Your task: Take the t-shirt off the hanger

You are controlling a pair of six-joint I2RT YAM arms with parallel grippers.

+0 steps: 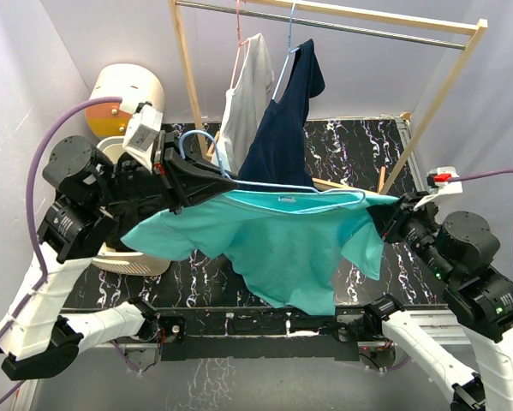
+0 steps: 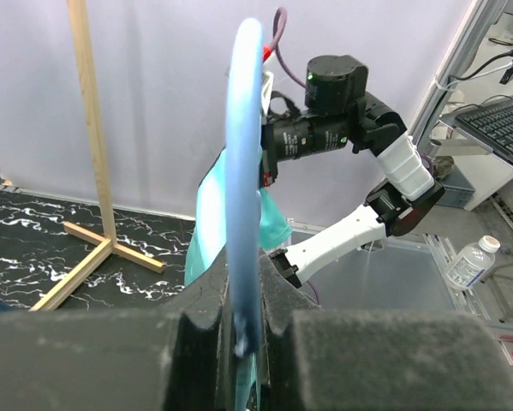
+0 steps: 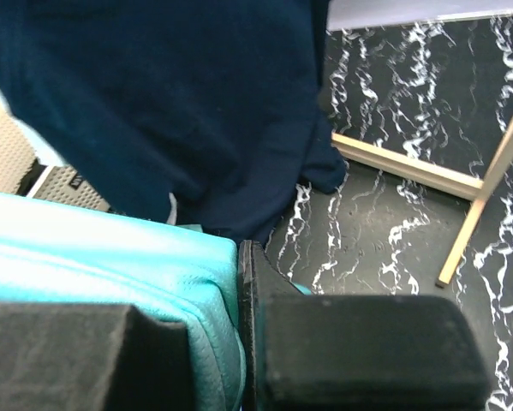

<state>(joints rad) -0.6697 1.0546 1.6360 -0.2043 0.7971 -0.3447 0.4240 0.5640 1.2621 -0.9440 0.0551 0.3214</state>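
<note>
Teal t-shirt (image 1: 273, 248) is stretched in mid-air, draped over the pale blue hanger (image 1: 277, 186). My left pincer (image 2: 243, 321) is clamped on the hanger's frame, seen edge-on. My right pincer (image 3: 243, 282) is closed on teal cloth at the shirt's sleeve end. I can't tell whether the hanger's tip lies inside that fold. Fabric buries only part of the hanger.
</note>
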